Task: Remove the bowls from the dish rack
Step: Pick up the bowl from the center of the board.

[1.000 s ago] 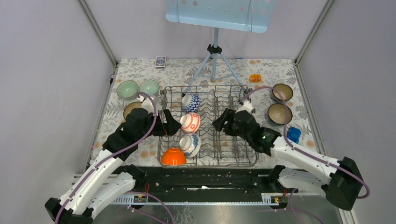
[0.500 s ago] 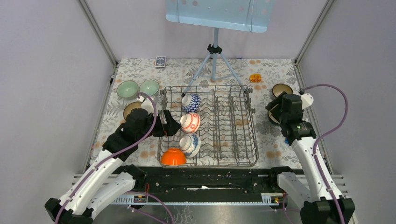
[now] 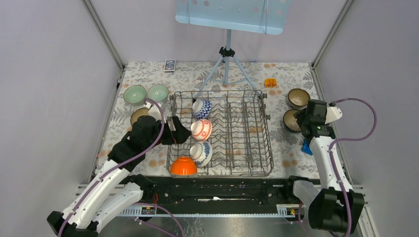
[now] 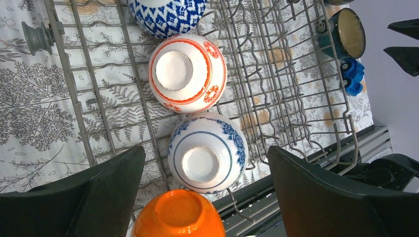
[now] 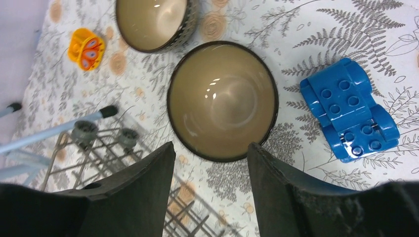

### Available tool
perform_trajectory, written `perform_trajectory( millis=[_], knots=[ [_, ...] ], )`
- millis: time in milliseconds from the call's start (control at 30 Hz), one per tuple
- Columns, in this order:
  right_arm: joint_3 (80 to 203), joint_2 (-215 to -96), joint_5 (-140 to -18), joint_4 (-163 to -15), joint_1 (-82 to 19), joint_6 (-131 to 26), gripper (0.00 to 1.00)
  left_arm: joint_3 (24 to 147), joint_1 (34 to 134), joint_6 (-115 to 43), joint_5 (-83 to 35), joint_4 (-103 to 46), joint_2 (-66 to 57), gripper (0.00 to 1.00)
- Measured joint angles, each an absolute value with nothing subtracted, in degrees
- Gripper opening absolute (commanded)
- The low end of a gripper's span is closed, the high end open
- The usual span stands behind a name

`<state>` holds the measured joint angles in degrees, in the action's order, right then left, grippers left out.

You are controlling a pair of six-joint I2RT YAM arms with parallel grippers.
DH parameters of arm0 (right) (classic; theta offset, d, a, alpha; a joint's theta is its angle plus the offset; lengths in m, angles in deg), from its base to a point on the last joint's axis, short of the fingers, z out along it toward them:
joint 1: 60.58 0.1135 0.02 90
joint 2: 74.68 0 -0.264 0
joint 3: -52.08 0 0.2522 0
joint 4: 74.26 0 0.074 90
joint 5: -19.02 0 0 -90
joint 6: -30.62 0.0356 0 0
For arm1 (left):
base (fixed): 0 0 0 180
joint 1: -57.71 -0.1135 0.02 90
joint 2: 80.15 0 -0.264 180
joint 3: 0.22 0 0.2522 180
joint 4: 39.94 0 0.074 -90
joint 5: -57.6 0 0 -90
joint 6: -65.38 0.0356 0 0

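The grey wire dish rack (image 3: 247,148) holds a blue-and-white patterned bowl (image 3: 202,108), a red-and-white bowl (image 3: 201,130), a blue-and-white floral bowl (image 3: 201,153) and an orange bowl (image 3: 183,166), all along its left side. My left gripper (image 3: 183,134) is open and empty at the rack's left edge. In the left wrist view its fingers straddle the floral bowl (image 4: 206,153) from above, with the orange bowl (image 4: 175,215) below. My right gripper (image 3: 300,120) is open and empty just over a dark brown bowl (image 5: 222,98) right of the rack.
Two pale green bowls (image 3: 134,94) and a brown bowl (image 3: 140,115) sit left of the rack. A second brown bowl (image 3: 299,97), a blue toy block (image 5: 348,108) and a small orange toy (image 3: 270,82) lie on the right. A tripod stand (image 3: 226,64) stands behind the rack.
My right arm swung from over the rack's right half out to the right, and now hovers over the nearer brown bowl. The left arm and the bowls have not moved.
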<state>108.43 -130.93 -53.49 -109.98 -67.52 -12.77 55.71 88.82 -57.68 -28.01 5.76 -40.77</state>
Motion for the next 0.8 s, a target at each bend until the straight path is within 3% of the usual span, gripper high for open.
perform_trajectory(
  millis=[500,800],
  knots=[
    [107.0,-142.2,-55.5,-105.0,-72.3,-8.7,0.61,53.4,88.8,-59.5,-27.8,4.6,-41.3,0.98],
    [107.6,-132.0,-57.6,-106.0,-66.8,-12.3,0.68,53.4,88.8,-59.7,-27.7,4.5,-41.0,0.98]
  ],
)
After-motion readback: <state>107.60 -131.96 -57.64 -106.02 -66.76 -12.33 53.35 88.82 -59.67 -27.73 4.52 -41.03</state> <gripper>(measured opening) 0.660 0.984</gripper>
